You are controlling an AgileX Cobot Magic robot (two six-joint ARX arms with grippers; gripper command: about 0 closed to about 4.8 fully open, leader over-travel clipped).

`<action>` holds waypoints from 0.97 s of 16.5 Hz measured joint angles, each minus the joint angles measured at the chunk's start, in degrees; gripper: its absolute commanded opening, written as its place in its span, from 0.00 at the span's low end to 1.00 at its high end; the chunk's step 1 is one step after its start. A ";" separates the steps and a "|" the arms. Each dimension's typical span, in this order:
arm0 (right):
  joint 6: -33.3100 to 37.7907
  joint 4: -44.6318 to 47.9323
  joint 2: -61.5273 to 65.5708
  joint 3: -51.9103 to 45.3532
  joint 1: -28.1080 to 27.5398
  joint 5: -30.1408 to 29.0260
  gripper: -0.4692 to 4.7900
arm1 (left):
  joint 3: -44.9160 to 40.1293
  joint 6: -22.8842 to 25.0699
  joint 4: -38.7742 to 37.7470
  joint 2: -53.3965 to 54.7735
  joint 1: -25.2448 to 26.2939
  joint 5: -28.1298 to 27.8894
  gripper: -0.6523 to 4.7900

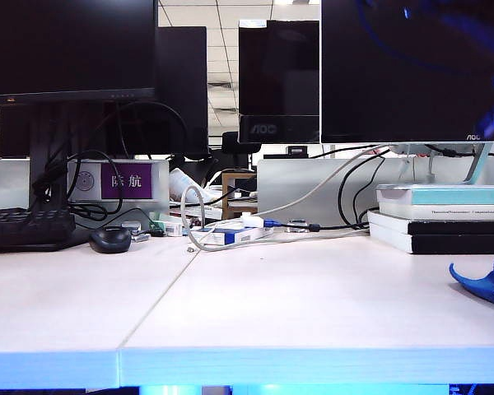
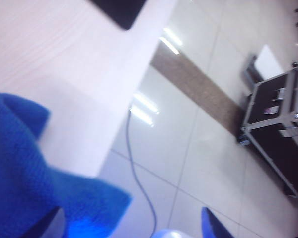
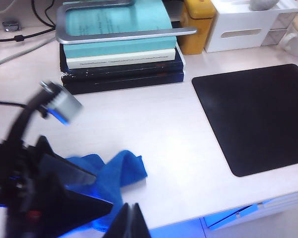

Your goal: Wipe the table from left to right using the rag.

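One blue rag lies on the right side of the table, near its front edge, with both grippers by it

One pale table (image 1: 296, 304) in two panels carries four monitors (image 1: 66, 49), two of them marked AOC, a stack of books (image 1: 440, 218) under a monitor foot, one black keyboard (image 1: 25, 229), one mouse (image 1: 110, 239), a purple sign (image 1: 126, 181) with white Chinese characters and, in the right wrist view, one black mat (image 3: 258, 116); the rag (image 3: 116, 173) sits bunched in front of the books; the left gripper (image 2: 131, 225) stands spread wide just above it, one finger over the cloth, holding nothing; the right gripper (image 3: 130, 220) hangs over the table edge beside the rag, tips pressed together
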 measured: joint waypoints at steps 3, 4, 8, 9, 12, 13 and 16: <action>2.93 -0.20 -0.02 0.00 0.00 0.17 0.09 | 0.04 0.00 -0.11 -1.66 1.01 1.46 0.80; 3.39 -0.20 0.00 0.00 0.00 0.15 0.09 | 0.00 0.00 -0.39 -2.36 1.40 2.73 0.80; -2.64 -1.18 -0.11 -0.04 0.00 1.77 0.09 | 0.31 -2.03 0.50 -6.71 3.41 4.81 0.81; -3.74 -1.16 -0.13 -0.04 0.00 2.47 0.09 | 0.31 -2.40 2.25 -7.02 3.72 4.33 0.81; -4.22 1.29 -0.13 -0.07 0.02 2.78 0.09 | 0.28 -2.80 3.10 -7.54 4.66 6.93 0.35; -4.33 2.43 -0.13 -0.07 0.02 2.64 0.09 | 0.28 -2.84 3.06 -7.98 5.35 6.99 0.21; -9.29 10.47 -0.09 -0.39 0.02 -1.51 0.09 | 0.31 -1.01 3.02 -11.15 6.78 6.60 0.11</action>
